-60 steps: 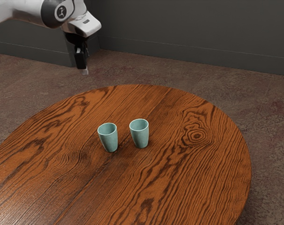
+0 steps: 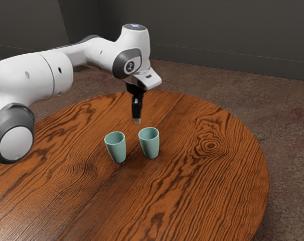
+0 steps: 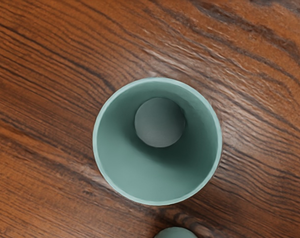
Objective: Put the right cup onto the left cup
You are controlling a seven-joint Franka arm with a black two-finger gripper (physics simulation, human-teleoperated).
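The gripper [image 2: 137, 121] hangs in the air over the table, above and slightly beyond the two cups in the exterior view; whether it is open or shut cannot be made out. Both cups are pale green, upright and separate: one [image 2: 117, 149] on the exterior view's left, the other [image 2: 150, 144] on its right. Looking down from my hand, the wrist view takes in the open mouth and inside of one cup [image 3: 155, 173]; which of the two it is, I cannot tell. A small rounded green piece [image 3: 175, 233] is cut off by that picture's lower edge.
The round wooden table [image 2: 212, 186] has bare wood around the cups. Its curved edge runs along the exterior view's right, with brown floor [image 2: 287, 125] beyond. The white arm reaches in over the table from the exterior view's left.
The arm has swung from the exterior view's upper left out over the table, bringing my gripper lower and much closer to the cups. Both cups have stayed in place.
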